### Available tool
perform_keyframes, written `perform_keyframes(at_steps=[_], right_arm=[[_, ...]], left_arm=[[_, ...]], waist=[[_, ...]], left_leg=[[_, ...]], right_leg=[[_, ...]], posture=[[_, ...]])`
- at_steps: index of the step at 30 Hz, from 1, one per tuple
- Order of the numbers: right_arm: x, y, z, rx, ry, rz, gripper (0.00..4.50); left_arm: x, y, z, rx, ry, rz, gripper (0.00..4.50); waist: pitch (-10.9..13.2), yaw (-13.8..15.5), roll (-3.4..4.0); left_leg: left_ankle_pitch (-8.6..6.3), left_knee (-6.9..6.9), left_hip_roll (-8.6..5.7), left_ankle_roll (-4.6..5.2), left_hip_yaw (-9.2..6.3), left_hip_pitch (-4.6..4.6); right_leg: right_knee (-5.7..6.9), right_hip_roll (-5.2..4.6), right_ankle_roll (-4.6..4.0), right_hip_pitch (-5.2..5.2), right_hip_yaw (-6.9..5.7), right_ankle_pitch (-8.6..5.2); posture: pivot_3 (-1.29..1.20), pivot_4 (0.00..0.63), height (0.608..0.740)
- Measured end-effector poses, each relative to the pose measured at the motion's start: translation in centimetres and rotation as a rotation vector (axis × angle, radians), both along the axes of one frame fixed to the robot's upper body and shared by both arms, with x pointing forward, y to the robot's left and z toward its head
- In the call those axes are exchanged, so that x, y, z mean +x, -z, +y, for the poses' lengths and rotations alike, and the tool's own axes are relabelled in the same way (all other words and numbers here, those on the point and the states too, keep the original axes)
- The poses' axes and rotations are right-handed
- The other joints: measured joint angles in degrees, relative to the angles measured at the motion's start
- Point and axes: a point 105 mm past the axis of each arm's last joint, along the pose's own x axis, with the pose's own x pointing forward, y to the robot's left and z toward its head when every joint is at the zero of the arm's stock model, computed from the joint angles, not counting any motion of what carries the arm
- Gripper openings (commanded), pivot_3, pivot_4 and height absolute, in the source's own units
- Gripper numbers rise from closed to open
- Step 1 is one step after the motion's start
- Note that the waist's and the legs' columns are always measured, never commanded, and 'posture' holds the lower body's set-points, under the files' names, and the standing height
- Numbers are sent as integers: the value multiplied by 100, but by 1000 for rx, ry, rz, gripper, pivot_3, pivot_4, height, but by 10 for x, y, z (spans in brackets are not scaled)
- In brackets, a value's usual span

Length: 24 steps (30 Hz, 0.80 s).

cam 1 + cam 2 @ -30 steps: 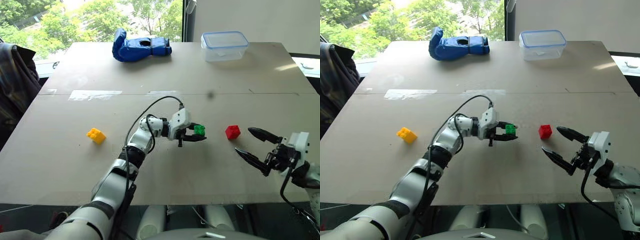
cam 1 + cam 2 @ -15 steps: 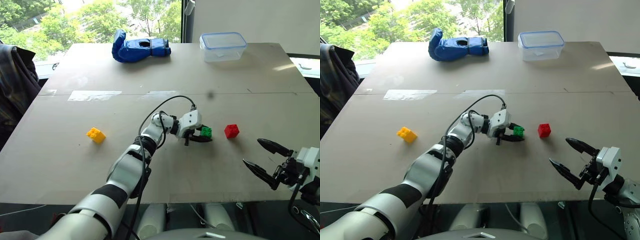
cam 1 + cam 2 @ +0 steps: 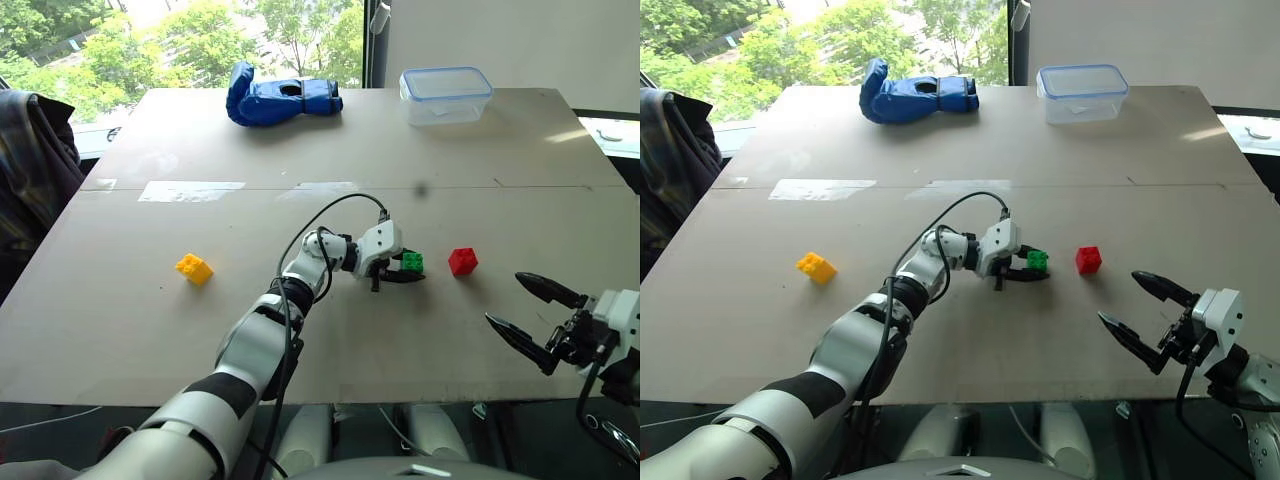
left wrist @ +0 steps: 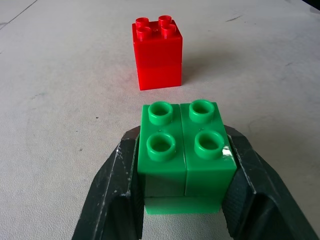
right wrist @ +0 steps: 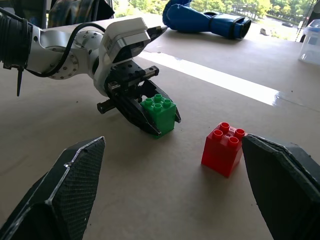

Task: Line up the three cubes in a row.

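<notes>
My left gripper (image 3: pixel 406 270) is shut on the green cube (image 3: pixel 411 262), which it holds low over the table's middle, a short gap left of the red cube (image 3: pixel 462 261). The left wrist view shows the green cube (image 4: pixel 186 152) clamped between both black fingers (image 4: pixel 120 192), with the red cube (image 4: pixel 158 51) standing just beyond. Far off on the left side lies the yellow cube (image 3: pixel 193 268), alone. Near the front right edge my right gripper (image 3: pixel 530 315) hangs open with nothing in it, its fingers pointing toward the red cube (image 5: pixel 223 148) and green cube (image 5: pixel 159 115).
A blue glove (image 3: pixel 280 97) lies at the back of the table (image 3: pixel 320 330), and a clear plastic box (image 3: pixel 446 93) stands at the back right. A strip of tape (image 3: pixel 190 190) runs across the left middle. Dark cloth (image 3: pixel 35 170) hangs beside the left edge.
My left gripper carried the green cube a little to the right, closer to the red cube, then held still. My right gripper drew back toward the front right edge, still open.
</notes>
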Motion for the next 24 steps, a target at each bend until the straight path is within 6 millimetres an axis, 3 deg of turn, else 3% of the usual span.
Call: perform_keyframes(at_steps=[3,5,10,24], right_arm=[[1,-1,0,-6,-3,-2,4500],[1,-1,1,-8,-4,-2,4500],[2,1,3,-13,-12,0,4500],[2,1,5,-14,-20,3,4500]], left_arm=[[-1,0,0,-3,3,6,1337],[-1,1,1,1,5,15,2478],[-1,4,3,14,1,11,4449],[2,2,9,13,-24,-30,4449]], waist=[[0,0,0],[0,-4,0],[0,-9,1],[-1,-28,2]], left_leg=[[0,0,0,0,-1,-1],[0,-1,0,0,-1,-1],[0,-1,1,0,-2,-1],[0,-2,2,0,-2,0]], right_leg=[[0,0,0,0,-1,0],[0,0,0,0,-1,0],[0,1,0,-1,-2,0],[1,2,0,-1,-1,0]], posture=[[0,150,740],[0,150,740],[0,150,740],[0,150,740]])
